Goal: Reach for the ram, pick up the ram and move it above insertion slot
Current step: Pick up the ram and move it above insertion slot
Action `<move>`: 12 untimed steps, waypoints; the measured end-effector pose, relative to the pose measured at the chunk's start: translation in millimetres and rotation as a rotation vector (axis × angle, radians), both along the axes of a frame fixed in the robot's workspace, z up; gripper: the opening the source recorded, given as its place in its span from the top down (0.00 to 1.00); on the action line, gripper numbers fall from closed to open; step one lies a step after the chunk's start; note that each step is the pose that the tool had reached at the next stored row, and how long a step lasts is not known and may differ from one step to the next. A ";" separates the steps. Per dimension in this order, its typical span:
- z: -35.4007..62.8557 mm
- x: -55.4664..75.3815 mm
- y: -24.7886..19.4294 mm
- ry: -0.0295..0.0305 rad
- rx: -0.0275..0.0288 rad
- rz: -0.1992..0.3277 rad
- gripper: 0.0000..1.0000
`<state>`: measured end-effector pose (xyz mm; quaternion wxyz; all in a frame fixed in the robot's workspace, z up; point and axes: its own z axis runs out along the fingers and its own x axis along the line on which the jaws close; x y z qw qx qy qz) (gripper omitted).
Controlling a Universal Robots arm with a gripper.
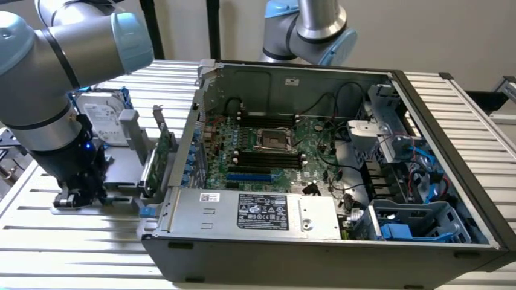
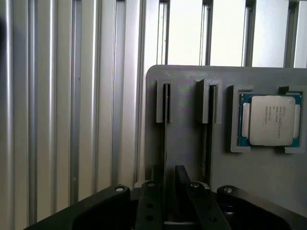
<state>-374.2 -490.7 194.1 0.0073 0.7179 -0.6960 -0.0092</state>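
Observation:
The ram (image 2: 166,129) shows edge-on in the wrist view as a thin dark stick standing in one slot of a grey holder (image 2: 187,76). My gripper (image 2: 170,175) is down over it, its fingers (image 2: 156,191) still open and closing on either side of the stick, which still sits in its slot. In the exterior view my gripper (image 1: 77,196) is low over the grey holder (image 1: 121,175), at the exterior view's left of the open computer case (image 1: 322,241). The motherboard's black memory slots (image 1: 262,158) lie inside the case.
A processor chip (image 2: 271,120) rests in the holder beside a second slot (image 2: 209,115). A silver hard drive (image 1: 105,118) and a wider green expansion card (image 1: 165,151) stand between my gripper and the case wall. A second arm (image 1: 310,27) rises behind the case.

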 end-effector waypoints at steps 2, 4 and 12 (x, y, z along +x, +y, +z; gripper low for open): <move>0.0 0.0 0.0 0.0000 0.0001 0.000 0.78; 0.0 0.0 0.0 0.0000 0.0002 0.000 0.85; 0.0 0.0 0.0 0.0000 0.0001 -0.002 0.86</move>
